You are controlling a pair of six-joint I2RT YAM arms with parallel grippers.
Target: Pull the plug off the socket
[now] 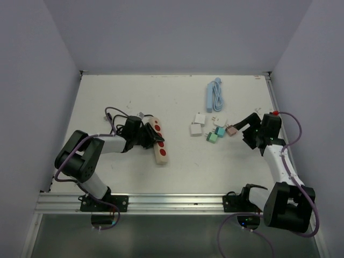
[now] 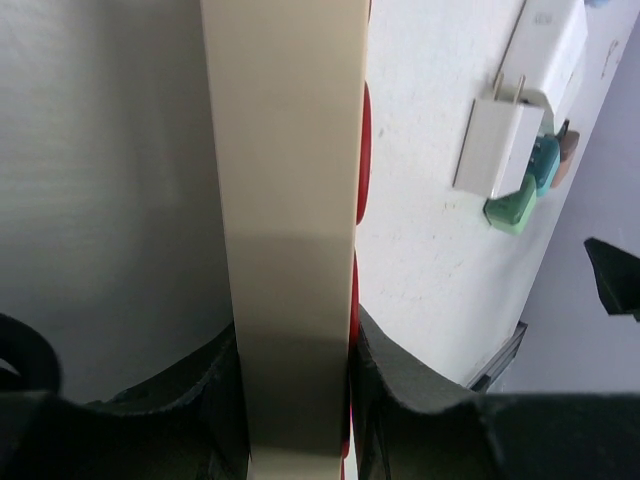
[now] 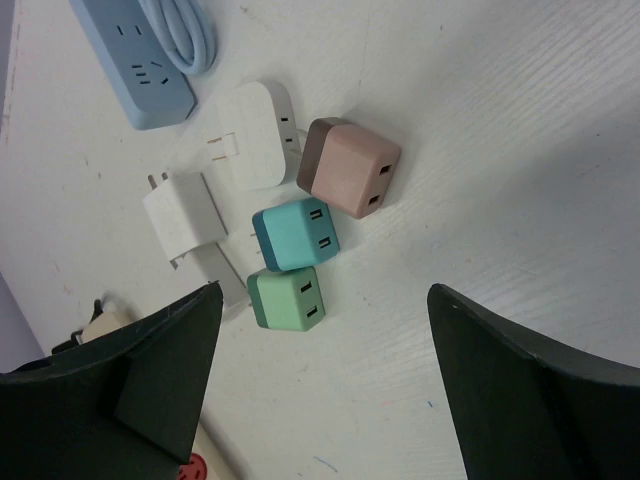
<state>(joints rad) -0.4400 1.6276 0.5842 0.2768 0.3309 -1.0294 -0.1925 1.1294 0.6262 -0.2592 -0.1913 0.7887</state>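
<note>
Table [image 1: 188, 172] carried the cream power strip [image 1: 158, 141] left of centre, long axis running far to near. Left claw [image 2: 295, 400] was clenched across its width, one finger on each long side. Visible red sockets held no plug; the stretch under the claw was hidden. Right claw [image 1: 248, 132] stood released, grasping nothing, well apart to the strip's right. Blue power strip [image 3: 135, 60] lay farther back. Pink plug [image 3: 348, 165] lay loose just ahead of the right claw, beside teal plug [image 3: 295, 233] and green plug [image 3: 285, 298]. No bins or trays in view. Judged: plug already off.
</note>
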